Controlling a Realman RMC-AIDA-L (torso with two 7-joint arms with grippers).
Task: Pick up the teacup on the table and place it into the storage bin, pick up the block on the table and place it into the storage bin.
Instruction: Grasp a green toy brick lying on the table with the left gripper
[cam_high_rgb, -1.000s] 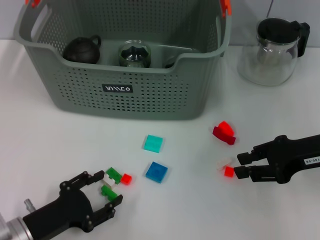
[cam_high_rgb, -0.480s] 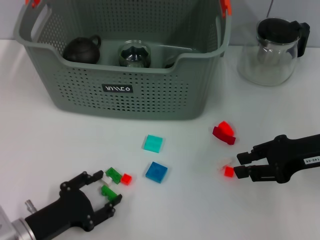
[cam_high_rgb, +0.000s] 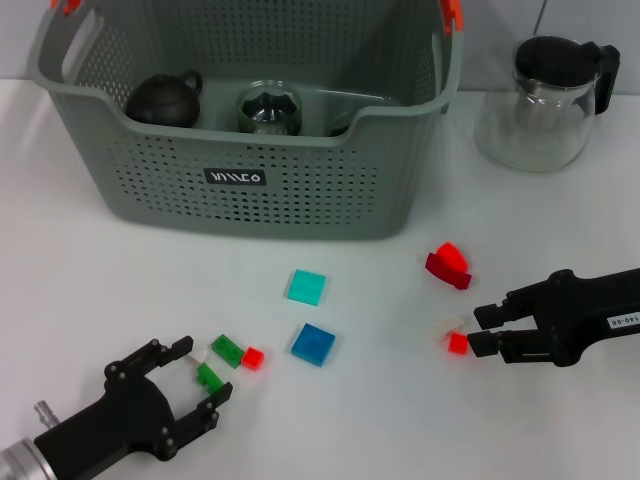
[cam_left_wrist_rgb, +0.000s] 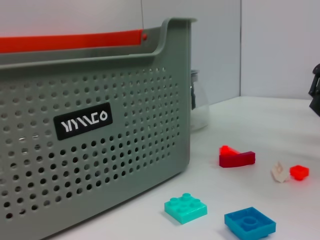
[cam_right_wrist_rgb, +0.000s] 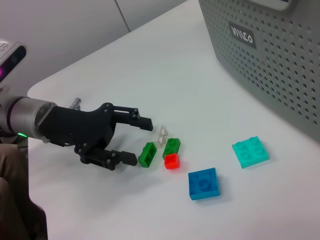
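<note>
Blocks first: my left gripper (cam_high_rgb: 195, 382) is spread around the green block (cam_high_rgb: 209, 377); I should centre before pinching. Right gripper (cam_high_rgb: 482, 329), spread, waits beside a red block (cam_high_rgb: 458, 343).

Left gripper (cam_right_wrist_rgb: 135, 141): fingers spread, low over the bench (cam_right_wrist_rgb: 150, 75), at 9 o'clock from the blocks
Green blocks (cam_right_wrist_rgb: 148, 154): two, just at its fingertips
Red block (cam_right_wrist_rgb: 171, 161): touching one green
Blue block (cam_right_wrist_rgb: 203, 183): 3 o'clock of red
Teal block (cam_right_wrist_rgb: 250, 151): near storage bin (cam_right_wrist_rgb: 280, 65)
</note>
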